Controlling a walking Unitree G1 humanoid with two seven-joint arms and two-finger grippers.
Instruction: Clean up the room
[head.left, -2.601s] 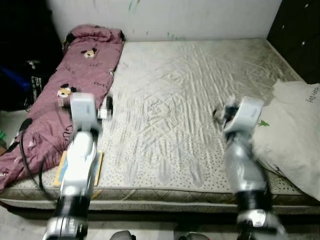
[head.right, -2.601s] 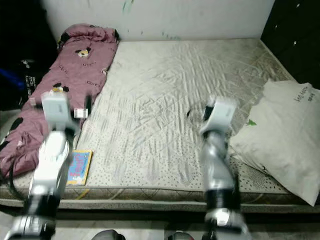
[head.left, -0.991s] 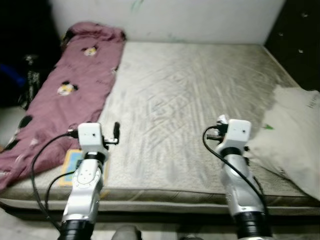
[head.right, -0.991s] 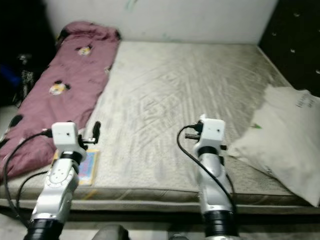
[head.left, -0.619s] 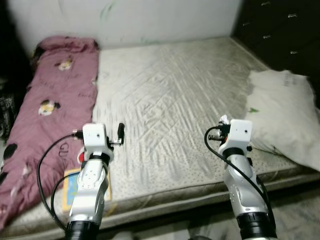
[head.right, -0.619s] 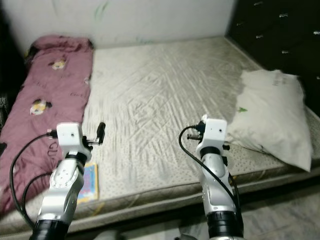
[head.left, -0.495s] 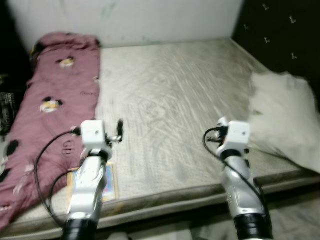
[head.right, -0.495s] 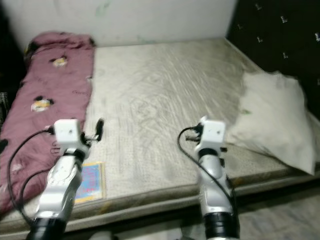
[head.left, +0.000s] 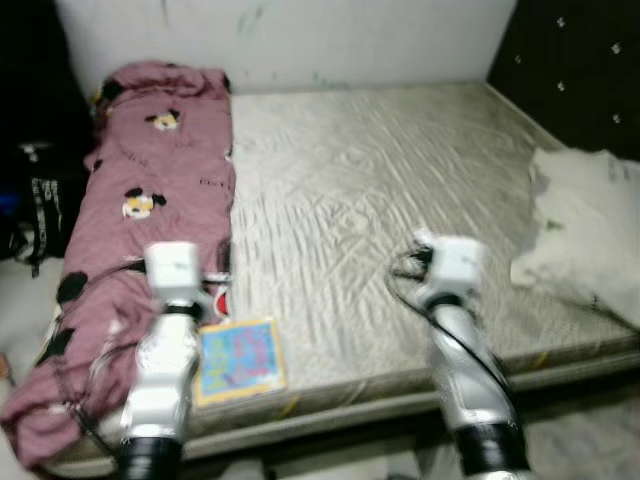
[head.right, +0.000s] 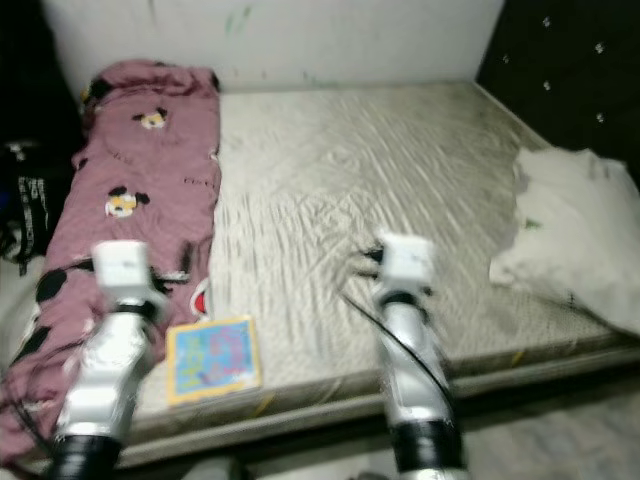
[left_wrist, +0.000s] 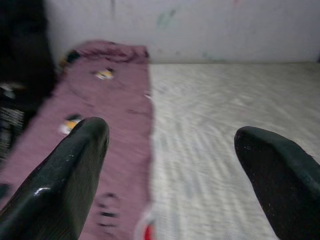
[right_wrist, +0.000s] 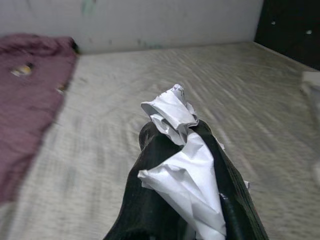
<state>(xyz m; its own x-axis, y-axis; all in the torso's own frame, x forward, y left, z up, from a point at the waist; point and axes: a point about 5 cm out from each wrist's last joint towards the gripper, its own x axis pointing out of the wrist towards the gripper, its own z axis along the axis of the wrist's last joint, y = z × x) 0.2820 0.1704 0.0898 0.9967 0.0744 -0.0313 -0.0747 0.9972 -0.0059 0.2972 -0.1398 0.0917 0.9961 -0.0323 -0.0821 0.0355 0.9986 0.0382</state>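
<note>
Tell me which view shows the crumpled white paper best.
Right wrist view: the crumpled white paper sits close up, pinched between the right gripper jaws. In both eye views that gripper is small and blurred, so the paper can't be made out clearly.

Both silver arms raised forward. Left gripper (left_wrist: 170, 165): 2 fingers spread wide. Right gripper (right_wrist: 185, 150): fingers clamped on crumpled paper (right_wrist: 182, 155).

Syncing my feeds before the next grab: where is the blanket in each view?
Left eye view: blanket along the mattress's left edge.
Right eye view: same left edge.
Left wrist view: blanket ahead, beside the mattress.
Right wrist view: blanket beyond the paper.
Shared landmark: the wall behind it.
</note>
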